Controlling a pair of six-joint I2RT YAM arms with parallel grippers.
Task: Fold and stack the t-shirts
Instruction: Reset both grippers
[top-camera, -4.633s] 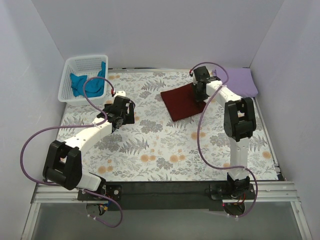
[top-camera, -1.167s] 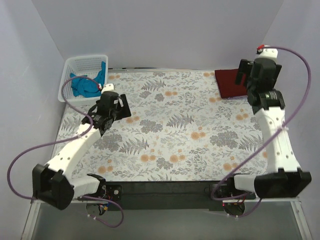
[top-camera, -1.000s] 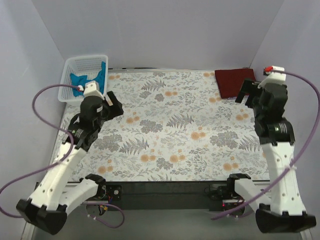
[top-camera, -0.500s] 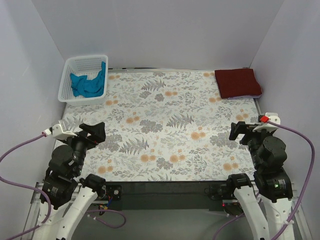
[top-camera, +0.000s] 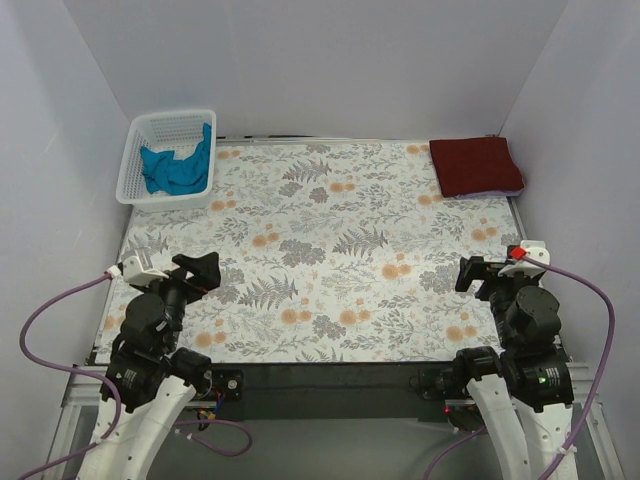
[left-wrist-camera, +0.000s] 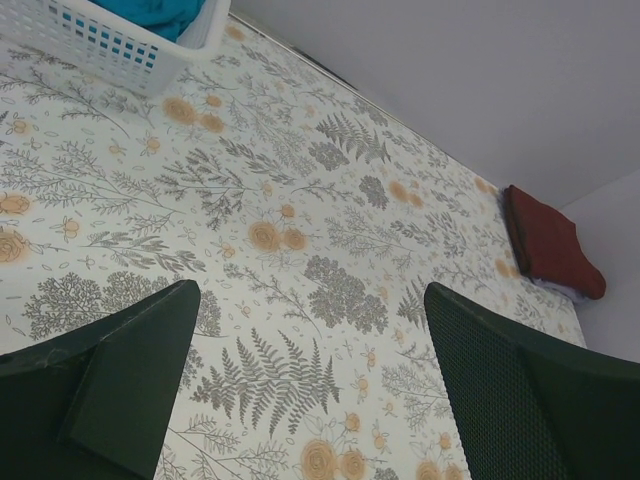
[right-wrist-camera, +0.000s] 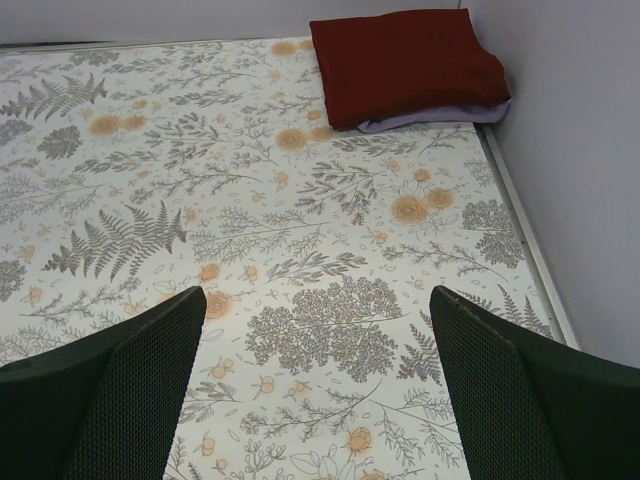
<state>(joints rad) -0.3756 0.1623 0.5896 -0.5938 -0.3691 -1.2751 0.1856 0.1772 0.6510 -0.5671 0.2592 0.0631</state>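
A folded dark maroon t-shirt (top-camera: 476, 166) lies at the back right corner on top of a lavender t-shirt, of which only a thin edge (right-wrist-camera: 430, 118) shows beneath it. The teal t-shirt (top-camera: 175, 168) sits crumpled in the white basket (top-camera: 135, 180) at the back left. My left gripper (top-camera: 195, 272) hangs open over the near left of the table, holding nothing. My right gripper (top-camera: 478, 272) hangs open over the near right, also holding nothing. Between each pair of fingers only the floral cloth shows, in the left wrist view (left-wrist-camera: 310, 290) and in the right wrist view (right-wrist-camera: 317, 292).
A floral grey and orange cloth (top-camera: 330, 250) covers the table. Plain walls close in the left, back and right sides. A metal table edge (right-wrist-camera: 520, 230) runs along the right wall. The basket corner (left-wrist-camera: 110, 45) shows at the top left of the left wrist view.
The maroon shirt went from mid-table onto the lavender shirt at the back right. Both arms then drew back from the far side to the near edge, grippers open.
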